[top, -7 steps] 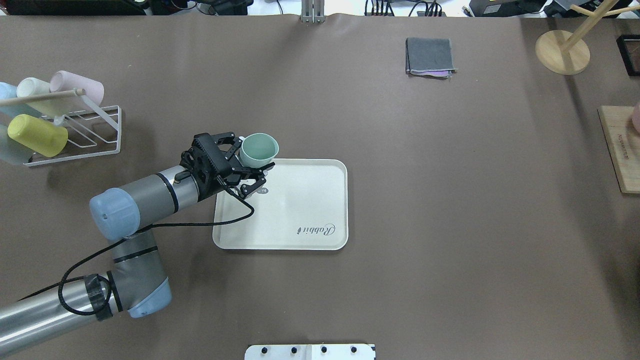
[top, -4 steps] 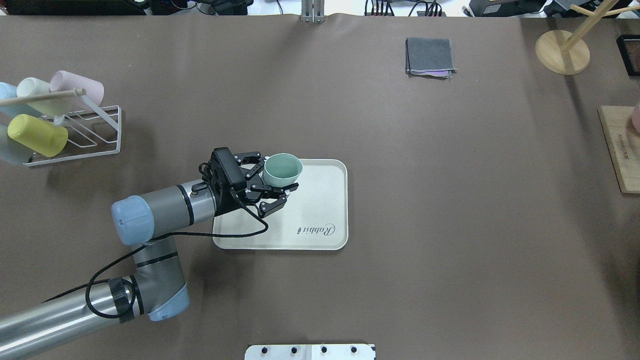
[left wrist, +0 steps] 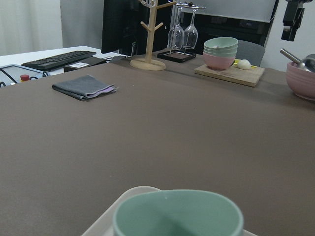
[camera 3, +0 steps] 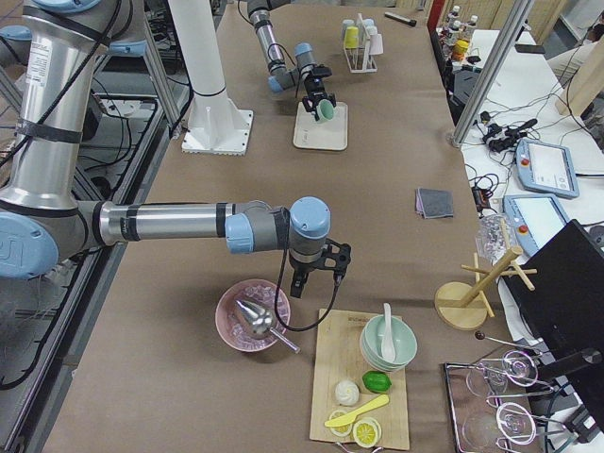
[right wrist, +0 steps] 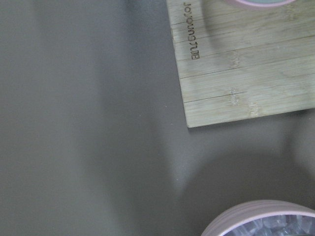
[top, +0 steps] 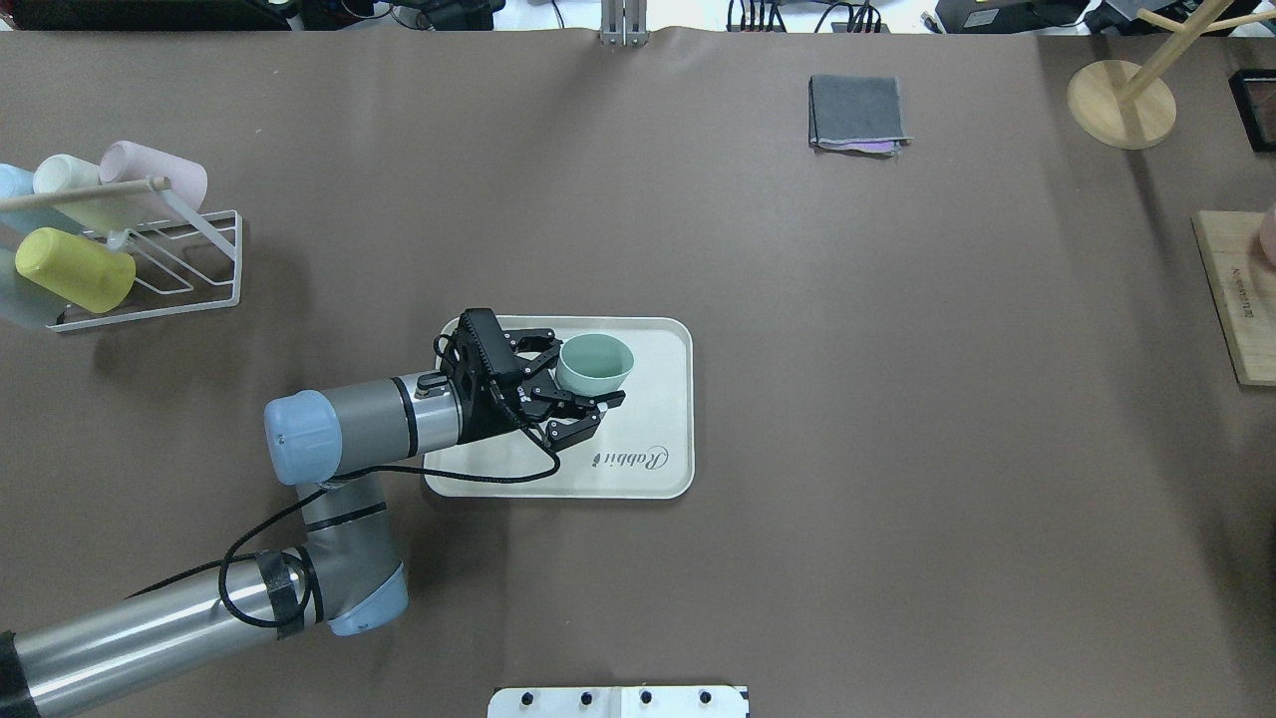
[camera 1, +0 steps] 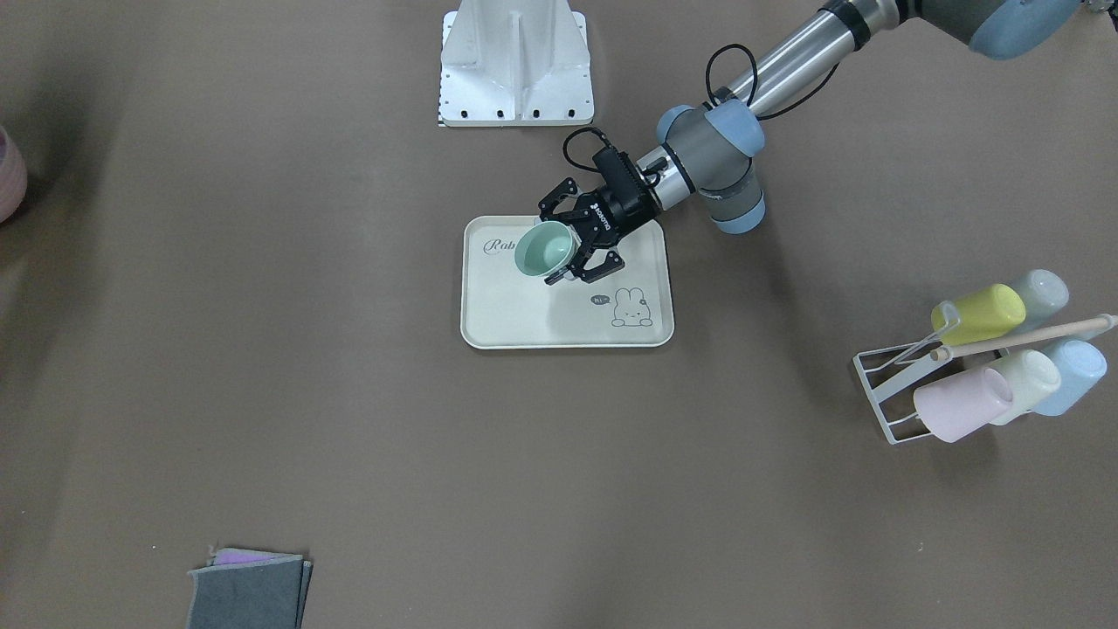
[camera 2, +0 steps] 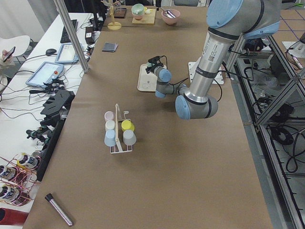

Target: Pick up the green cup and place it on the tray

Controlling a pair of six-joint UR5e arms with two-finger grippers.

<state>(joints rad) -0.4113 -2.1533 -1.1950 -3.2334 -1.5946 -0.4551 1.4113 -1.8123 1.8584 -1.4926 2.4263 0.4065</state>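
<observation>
The green cup is a mint tumbler, mouth up. My left gripper is shut on it and holds it over the middle of the cream "Rabbit" tray. In the front view the cup hangs in the gripper above the tray, with a shadow on the tray below it. The left wrist view shows the cup's rim and a tray corner. My right gripper shows only in the right side view, by a pink bowl; it is open.
A white wire rack with several cups, among them a yellow-green cup, stands at the far left. A folded grey cloth, a wooden stand and a wooden board lie at the far right.
My left arm has carried the green cup to the right, from the tray's back-left corner to over its middle. The grip has not changed.
</observation>
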